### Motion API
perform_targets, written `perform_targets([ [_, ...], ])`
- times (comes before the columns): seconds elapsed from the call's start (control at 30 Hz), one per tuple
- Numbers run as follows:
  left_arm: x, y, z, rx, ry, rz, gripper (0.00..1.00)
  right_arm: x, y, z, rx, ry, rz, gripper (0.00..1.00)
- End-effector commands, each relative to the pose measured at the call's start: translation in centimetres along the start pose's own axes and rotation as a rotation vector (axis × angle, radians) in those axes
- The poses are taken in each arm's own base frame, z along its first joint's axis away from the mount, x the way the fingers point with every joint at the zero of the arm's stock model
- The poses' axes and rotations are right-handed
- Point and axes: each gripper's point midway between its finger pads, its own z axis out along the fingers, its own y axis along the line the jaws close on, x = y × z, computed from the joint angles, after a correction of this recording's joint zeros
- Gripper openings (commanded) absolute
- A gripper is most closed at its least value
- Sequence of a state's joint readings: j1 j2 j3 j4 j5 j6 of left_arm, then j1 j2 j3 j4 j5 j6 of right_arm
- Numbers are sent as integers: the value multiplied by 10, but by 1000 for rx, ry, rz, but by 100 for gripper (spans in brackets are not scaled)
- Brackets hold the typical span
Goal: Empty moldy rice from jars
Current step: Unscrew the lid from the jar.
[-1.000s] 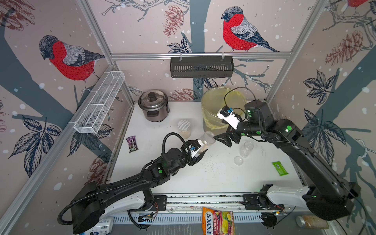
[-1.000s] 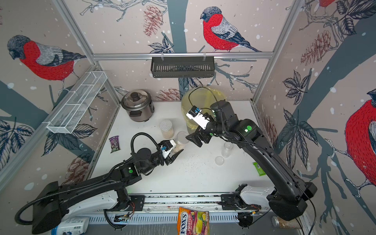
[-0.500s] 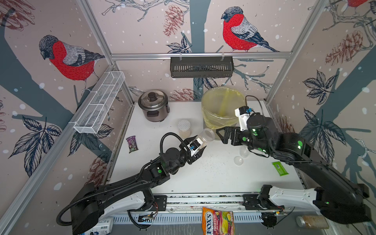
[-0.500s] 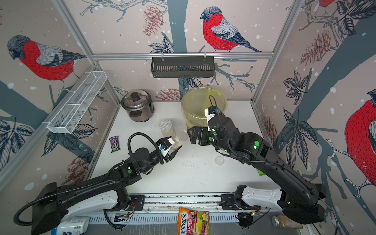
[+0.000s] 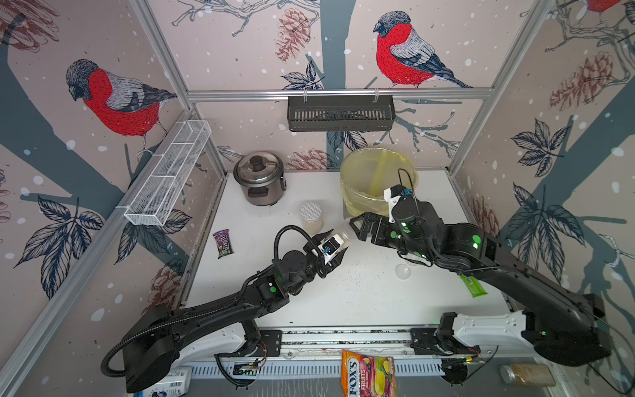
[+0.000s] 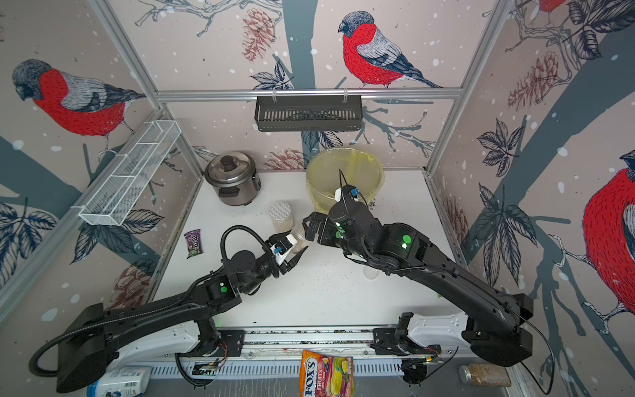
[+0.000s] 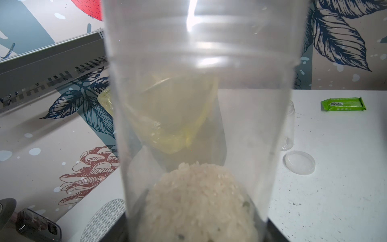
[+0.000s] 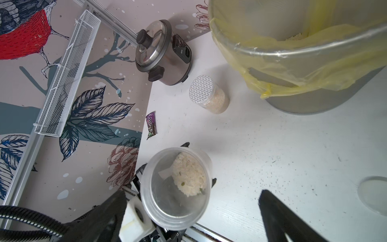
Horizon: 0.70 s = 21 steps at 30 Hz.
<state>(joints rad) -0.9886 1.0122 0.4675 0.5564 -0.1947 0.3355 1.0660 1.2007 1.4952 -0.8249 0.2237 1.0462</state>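
**Left pincer** [image 5: 335, 246]: closed partway round the bottom end of a clear jar [image 5: 343, 232]. I have the jar off the table [image 5: 343, 306] and tipped over. Its open mouth points away from this pincer, toward the right pincer [image 5: 360, 224]. The left wrist view looks straight along the jar wall.

**Rice** [image 8: 189, 174]: a pale clump sits at the jar's bottom end, the end nearest the left pincer's fingers. It has a few dark greenish flecks in it. None of it has reached the mouth.

**Right pincer**: jaws spread as wide as they go, holding nothing. The jar's mouth is just ahead of its fingertips [image 8: 272, 201]. In the right wrist view the mouth falls between the two fingers. I cannot tell whether either finger touches the rim.

**Bin** [image 5: 364, 178], lined in yellow: it stands just behind the right pincer, close by its wrist. A little rice lies inside it.

**Lidded jar** [image 5: 311, 217]: it has a silver dotted lid and rice inside. It stands upright on the table just beyond the left pincer, not touching it, on the side toward the cooker [image 5: 259, 177].

**Empty jar** [image 7: 290, 125]: upright on the table, past the held jar on the right pincer's side. A clear lid [image 7: 299, 162] lies flat just beside it.

**Table**: dark specks are scattered ahead of the left pincer.
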Motion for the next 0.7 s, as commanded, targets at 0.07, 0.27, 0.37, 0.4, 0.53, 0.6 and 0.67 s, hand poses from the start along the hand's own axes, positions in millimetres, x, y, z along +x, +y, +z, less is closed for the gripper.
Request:
perform_targets([
  [0.07, -17, 9, 0, -42, -69, 0, 32, 24, 1, 13, -39, 111, 81, 100],
  [0.27, -14, 10, 0, -51, -66, 2, 32, 12, 3, 13, -24, 90, 34, 100],
  [0.37, -12, 9, 1, -50, -58, 4, 31, 8, 7, 11, -44, 84, 29, 100],
  [0.4, -11, 9, 1, -50, -55, 4, 32, 9, 7, 13, -48, 94, 29, 100],
  [0.53, -10, 9, 1, -52, -50, 6, 31, 14, 6, 17, -44, 133, 35, 95],
  [0.6, -10, 10, 0, -57, -52, 6, 31, 17, 5, 25, -17, 154, 28, 93],
  [0.67, -10, 10, 0, -59, -53, 7, 31, 18, 6, 27, 1, 168, 10, 92],
])
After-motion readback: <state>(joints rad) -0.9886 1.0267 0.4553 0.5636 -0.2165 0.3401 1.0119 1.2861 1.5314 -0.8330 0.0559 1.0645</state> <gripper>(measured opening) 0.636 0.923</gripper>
